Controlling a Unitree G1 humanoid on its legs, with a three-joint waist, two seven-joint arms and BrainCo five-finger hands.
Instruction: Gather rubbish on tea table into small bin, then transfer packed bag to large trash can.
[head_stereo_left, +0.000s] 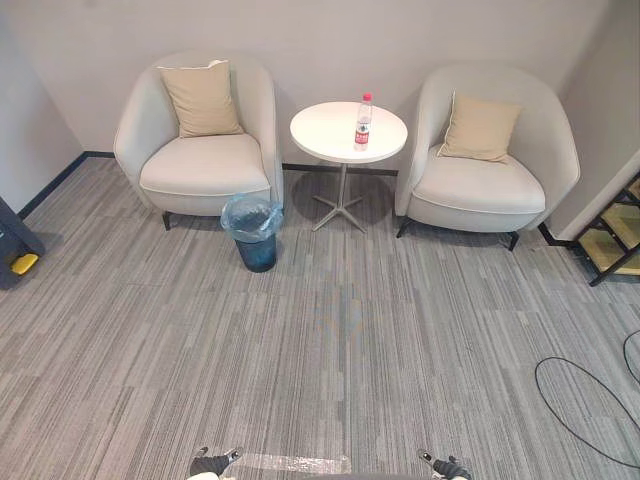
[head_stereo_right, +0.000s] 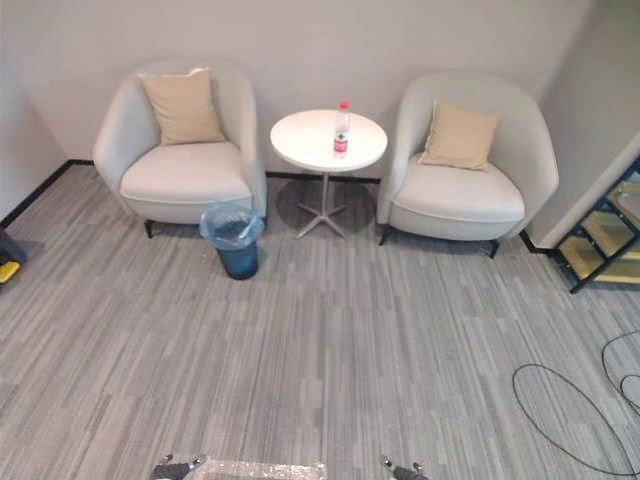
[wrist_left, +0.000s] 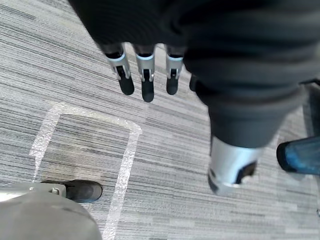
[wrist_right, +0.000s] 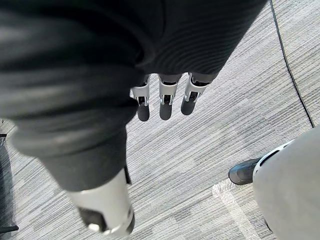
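Standing on the round white tea table (head_stereo_left: 325, 135) is a water bottle (head_stereo_left: 363, 121) with a red cap and label, near the table's right edge. The small bin (head_stereo_left: 252, 232), dark blue and lined with a pale blue bag, sits on the carpet (head_stereo_left: 350, 330) to the table's front left, just beside the left armchair (head_stereo_left: 200, 150). In the right eye view a second armchair (head_stereo_right: 465, 165) flanks the table's right, each chair with a tan cushion (head_stereo_right: 183, 105). In the left wrist view the left hand (wrist_left: 146, 80) hangs over the carpet, fingers straight and empty, above a taped outline (wrist_left: 125, 145) — a blue shape (wrist_left: 300, 157) at the edge may be the bin. In the right wrist view the right hand (wrist_right: 165, 100) hangs likewise — fingers relaxed, holding nothing
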